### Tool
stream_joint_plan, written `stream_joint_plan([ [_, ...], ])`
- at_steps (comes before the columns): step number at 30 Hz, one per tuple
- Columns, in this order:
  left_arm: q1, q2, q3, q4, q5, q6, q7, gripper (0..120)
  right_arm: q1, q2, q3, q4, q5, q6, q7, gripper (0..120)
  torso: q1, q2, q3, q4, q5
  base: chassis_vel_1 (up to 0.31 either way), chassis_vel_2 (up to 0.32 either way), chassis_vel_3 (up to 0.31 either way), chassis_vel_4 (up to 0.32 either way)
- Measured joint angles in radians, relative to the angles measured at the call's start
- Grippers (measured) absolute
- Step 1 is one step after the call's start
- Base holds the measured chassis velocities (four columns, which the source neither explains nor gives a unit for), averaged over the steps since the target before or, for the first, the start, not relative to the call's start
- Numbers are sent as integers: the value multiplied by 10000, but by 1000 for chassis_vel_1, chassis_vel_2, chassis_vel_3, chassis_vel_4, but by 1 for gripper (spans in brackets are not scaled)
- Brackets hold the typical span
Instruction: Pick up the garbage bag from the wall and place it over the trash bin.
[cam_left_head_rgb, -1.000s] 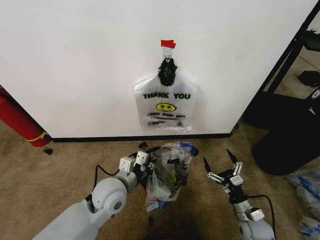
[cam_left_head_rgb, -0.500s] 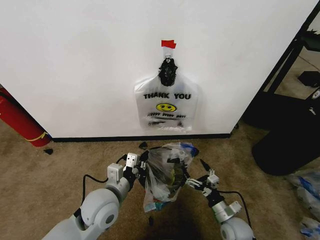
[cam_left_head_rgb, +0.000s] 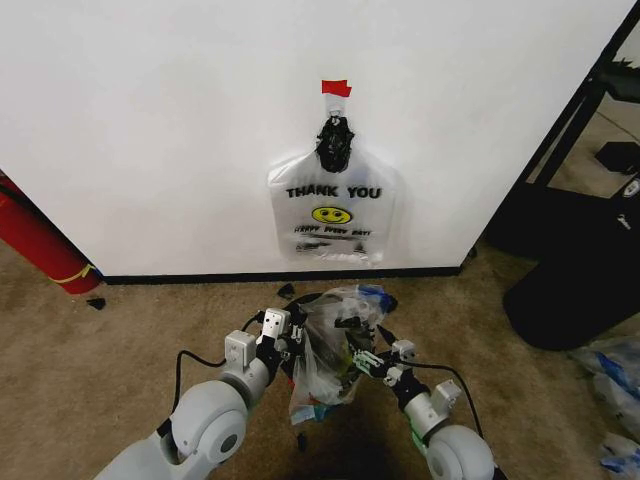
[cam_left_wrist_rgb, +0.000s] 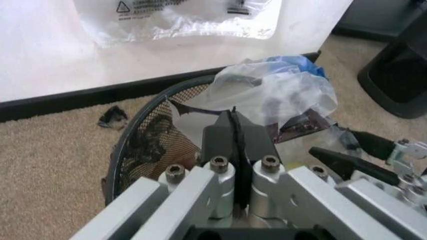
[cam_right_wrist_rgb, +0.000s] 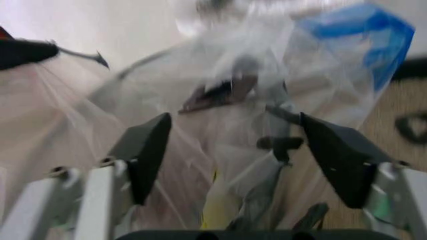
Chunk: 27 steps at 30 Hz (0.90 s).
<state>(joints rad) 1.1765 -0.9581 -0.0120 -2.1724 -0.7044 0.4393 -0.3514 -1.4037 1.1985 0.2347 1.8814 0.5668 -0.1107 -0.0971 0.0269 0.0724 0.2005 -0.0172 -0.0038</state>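
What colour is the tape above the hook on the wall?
Red; the tape shows best in the head view, on the white wall.

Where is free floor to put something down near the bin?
Bare carpet lies between the fire extinguisher and the left claw. It is crowded around the trash bin, where the garbage bag and right claw meet.

The garbage bag (cam_left_head_rgb: 335, 345), thin, see-through and wrinkly (blue patches near its top), hangs bunched over the trash bin (cam_left_wrist_rgb: 150, 135). The bin's round black rim stands on carpet just before the white wall (cam_left_head_rgb: 150, 130) with its black baseboard.
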Motion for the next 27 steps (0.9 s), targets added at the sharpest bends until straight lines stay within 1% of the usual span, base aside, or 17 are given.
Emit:
stream_joint_plan([
  [1,0,-2,7,-1,8,3,-3,0,14,-29,-2,79,102,-212,99,66,0,0,0,-1,0,0,0,0,0],
  [3,-2,-16,47,-1,46,17,-26,0,77,-121,27,402,538,-1194,505,55,0,0,0,0,0,0,0,0,0],
  [4,-2,-16,47,-1,46,17,-26,0,77,-121,27,402,538,-1194,505,55,0,0,0,0,0,0,0,0,0],
  [7,-25,-36,115,28,88,27,-76,0,202,-178,118,595,899,-2192,835,44,0,0,0,0,-1,0,0,0,0],
  [9,-25,-36,115,28,88,27,-76,0,202,-178,118,595,899,-2192,835,44,0,0,0,0,-1,0,0,0,0],
  [10,-51,-55,153,52,93,41,-104,0,344,-184,174,614,1091,-2826,999,33,0,0,0,-1,0,0,0,0,0],
  [11,-70,-64,165,71,93,47,-111,0,414,-169,183,625,1189,-3094,1141,30,0,0,0,0,0,0,0,0,0],
  [12,-70,-64,165,71,93,47,-111,0,414,-169,183,625,1189,-3094,1141,30,0,0,0,0,0,0,0,0,0],
  [17,-119,-67,179,150,93,54,-123,0,577,-82,212,746,1713,-3869,1777,8,0,0,0,-1,-1,0,0,0,0],
  [18,-119,-67,179,150,93,54,-123,0,577,-82,212,746,1713,-3869,1777,8,0,0,0,-1,-1,0,0,0,0],
  [20,-51,-74,179,114,93,53,-120,0,585,-64,225,778,1996,-4051,1987,1,0,0,0,1,-1,0,0,0,0],
  [23,168,-114,179,-88,147,33,-90,0,559,-6,237,805,2236,-4099,2270,1,0,0,0,-1,0,0,0,0,0],
  [27,549,-223,169,-474,297,-12,-65,0,460,83,209,812,2388,-3691,2558,1,0,0,0,-1,0,0,0,0,0],
])
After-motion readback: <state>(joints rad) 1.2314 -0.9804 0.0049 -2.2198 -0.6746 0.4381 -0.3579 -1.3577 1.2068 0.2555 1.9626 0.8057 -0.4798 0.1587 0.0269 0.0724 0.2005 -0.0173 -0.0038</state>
